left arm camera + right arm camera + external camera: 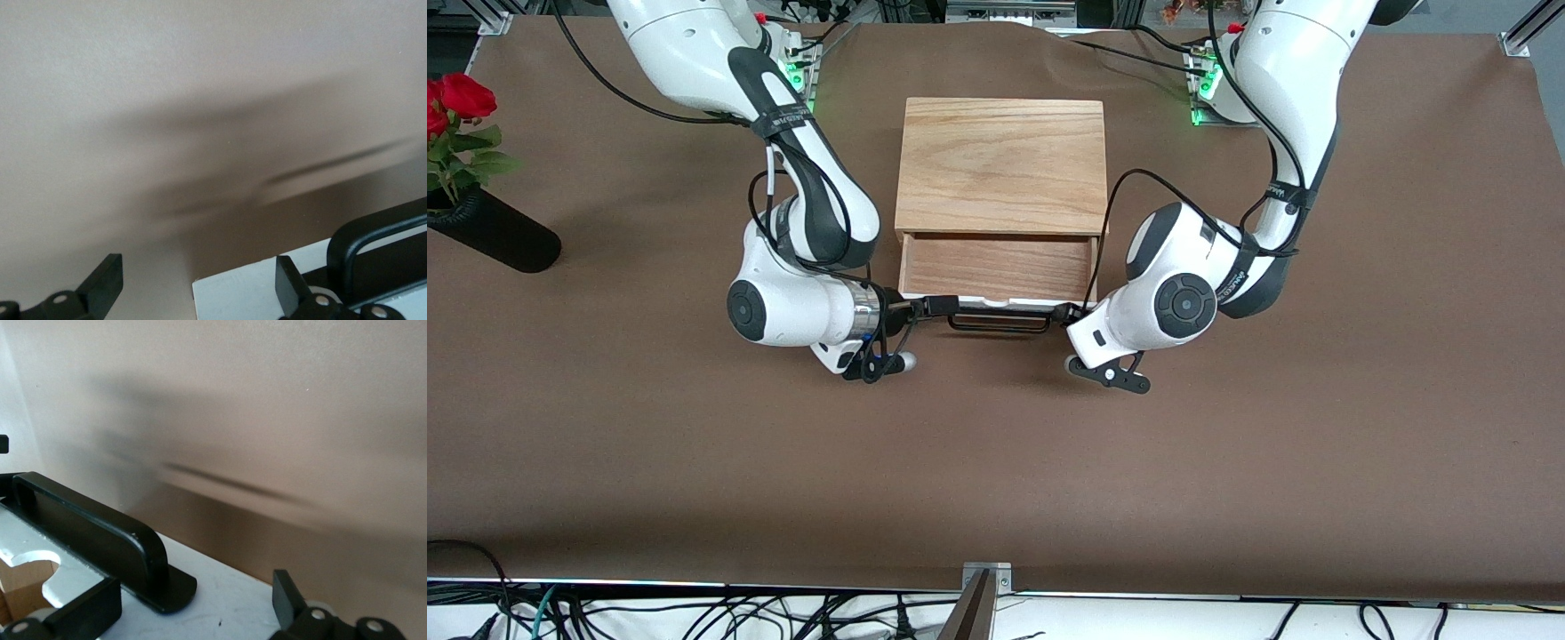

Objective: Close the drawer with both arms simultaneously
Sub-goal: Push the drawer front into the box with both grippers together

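Plainly, progress: the task looks barely begun; the drawer stands pulled out and both grippers are only now at its front.
Drawer: the shallow light-wood tray with a white front panel (996, 303) sticks out of the light oak box (1001, 169) toward the front camera, its bare wooden floor showing between the box and the panel.
Handle: the black wire bar handle (996, 324) runs along the panel's face, on the side nearer the front camera.
Right gripper: the black two-finger right gripper (925, 307) points down at a slant at the panel's end toward the right arm's end of the table; in the right wrist view its fingers (87, 613) stand wide apart, spanning the panel's corner and the handle's foot, gripping nothing.
Left gripper: the black two-finger left gripper (1069, 313) sits at the panel's other end; in the left wrist view its fingers (293, 287) are spread, one over the white panel beside the handle, the other off the panel's edge over the table, holding nothing.
Contact: whether either gripper actually presses on the panel I cannot tell.
Table: the brown-covered table (1227, 444) bears the box midway between the two arm bases.
Aside: a black vase with red roses (480, 222) lies well apart, at the right arm's end.
Left to do: judging by the gap, the whole inward push remains, with both arms driving evenly so the tray does not skew.
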Available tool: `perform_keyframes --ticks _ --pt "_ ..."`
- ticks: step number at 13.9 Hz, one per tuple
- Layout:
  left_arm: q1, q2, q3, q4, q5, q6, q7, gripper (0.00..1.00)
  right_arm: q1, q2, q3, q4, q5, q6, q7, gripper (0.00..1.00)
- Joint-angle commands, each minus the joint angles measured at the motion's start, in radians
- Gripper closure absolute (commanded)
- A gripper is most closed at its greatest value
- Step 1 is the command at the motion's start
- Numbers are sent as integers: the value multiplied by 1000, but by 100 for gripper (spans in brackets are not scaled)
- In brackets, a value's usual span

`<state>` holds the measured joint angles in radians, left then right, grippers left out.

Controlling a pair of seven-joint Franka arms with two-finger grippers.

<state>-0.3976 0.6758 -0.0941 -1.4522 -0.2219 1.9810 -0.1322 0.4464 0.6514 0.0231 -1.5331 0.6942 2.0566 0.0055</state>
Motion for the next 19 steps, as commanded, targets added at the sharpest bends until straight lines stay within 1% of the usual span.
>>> perform_keyframes --ticks 1,4,7,10,14,19 --pt "-15 -12 -9 -31 -27 -94 11 0 37 -22 1 -70 2 -58 31 0" --pt "-14 -12 -19 -33 -27 -99 8 0 35 -33 1 -70 2 -64 30 0" --pt "-14 -12 -38 -31 -27 -120 -27 0 37 -61 -3 -70 -1 -146 56 0" --pt "-14 -13 -55 -30 -27 -146 -78 0 37 -96 -2 -68 -57 -226 134 0" --pt "-12 -25 -67 -33 -27 -186 -78 0 38 -98 5 -68 -58 -277 169 0" --pt "-14 -25 -75 -60 -27 -186 -80 0 57 -84 6 -70 -56 -352 171 0"
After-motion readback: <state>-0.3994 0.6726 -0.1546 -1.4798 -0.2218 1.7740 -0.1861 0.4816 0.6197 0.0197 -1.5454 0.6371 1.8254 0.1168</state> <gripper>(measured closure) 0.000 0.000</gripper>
